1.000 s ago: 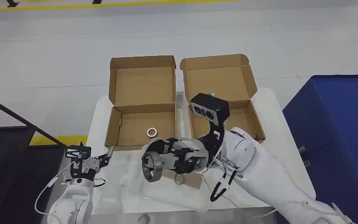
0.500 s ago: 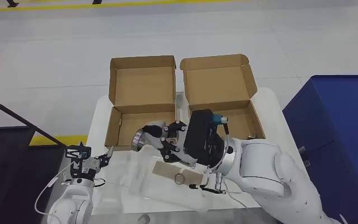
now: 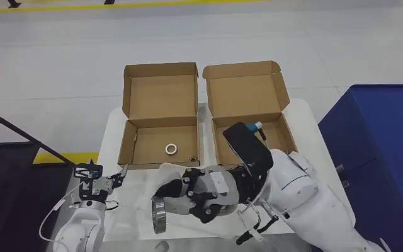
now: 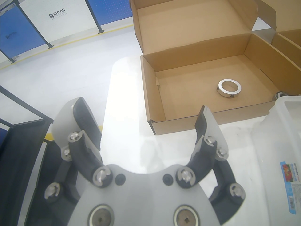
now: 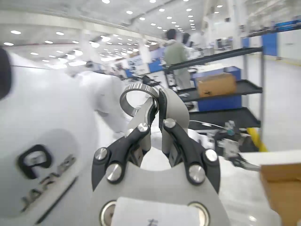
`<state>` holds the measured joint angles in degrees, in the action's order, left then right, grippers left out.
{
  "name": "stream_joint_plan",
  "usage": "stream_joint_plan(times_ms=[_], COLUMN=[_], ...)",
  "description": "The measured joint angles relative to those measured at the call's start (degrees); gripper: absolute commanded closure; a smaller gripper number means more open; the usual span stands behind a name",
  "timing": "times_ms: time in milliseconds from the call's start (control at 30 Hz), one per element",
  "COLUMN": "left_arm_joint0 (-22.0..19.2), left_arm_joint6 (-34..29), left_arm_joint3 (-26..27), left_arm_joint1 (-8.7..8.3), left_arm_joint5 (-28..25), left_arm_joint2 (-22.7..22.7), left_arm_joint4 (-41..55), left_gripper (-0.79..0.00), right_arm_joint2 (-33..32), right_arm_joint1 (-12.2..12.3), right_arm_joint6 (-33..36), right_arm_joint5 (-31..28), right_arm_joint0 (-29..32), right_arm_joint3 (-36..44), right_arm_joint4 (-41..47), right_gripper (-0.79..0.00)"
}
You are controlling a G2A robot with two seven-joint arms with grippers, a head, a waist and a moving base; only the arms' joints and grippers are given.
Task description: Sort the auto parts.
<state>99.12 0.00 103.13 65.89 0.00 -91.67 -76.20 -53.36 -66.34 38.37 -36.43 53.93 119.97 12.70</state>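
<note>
Right arm is reaching across the lower centre of the top view. The right gripper [image 5: 157, 103] is pinching a large metal ring [image 3: 158, 215] by its rim, holding it edge-on above the white table [image 3: 302, 120], lower centre-left. Left gripper [image 4: 141, 114] is sitting lower left by the table edge with fingers spread and nothing between them. A small ring [image 3: 170, 148] is lying in the left box [image 3: 157, 94], with the right box [image 3: 249, 88] beside it. A clear plastic container [image 4: 279, 142] is sitting near the left box. Pale floor, with a yellow line [image 3: 126, 5] running along the top and a blue cabinet [image 3: 371, 138] standing at right.
</note>
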Motion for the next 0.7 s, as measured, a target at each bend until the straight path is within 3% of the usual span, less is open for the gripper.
stream_joint_plan(times_ms=[133,233,333,600,700], left_arm_joint0=[0.0,0.0,0.0,0.0,0.0], left_arm_joint6=[0.0,0.0,0.0,0.0,0.0], left_arm_joint3=[0.0,0.0,0.0,0.0,0.0], left_arm_joint1=[0.00,0.00,0.00,0.00,0.00], left_arm_joint5=[0.0,0.0,0.0,0.0,0.0], left_arm_joint2=[0.0,0.0,0.0,0.0,0.0], left_arm_joint4=[0.0,0.0,0.0,0.0,0.0], left_gripper=[-0.785,-0.785,-0.785,-0.785,-0.785], right_arm_joint2=[3.6,5.0,4.9,4.7,6.3], right_arm_joint1=[-0.6,-1.2,-1.7,-1.7,-2.3], right_arm_joint6=[9.9,17.0,23.5,24.3,21.2], right_arm_joint5=[-5.9,-6.7,-5.6,-5.2,-2.8], right_arm_joint0=[-2.9,-4.0,-5.0,-5.2,-2.8], right_arm_joint3=[-3.7,-6.4,-10.1,-10.6,-7.5], right_arm_joint4=[27.7,44.9,55.9,55.9,59.7], right_gripper=[0.000,0.000,0.000,0.000,0.000])
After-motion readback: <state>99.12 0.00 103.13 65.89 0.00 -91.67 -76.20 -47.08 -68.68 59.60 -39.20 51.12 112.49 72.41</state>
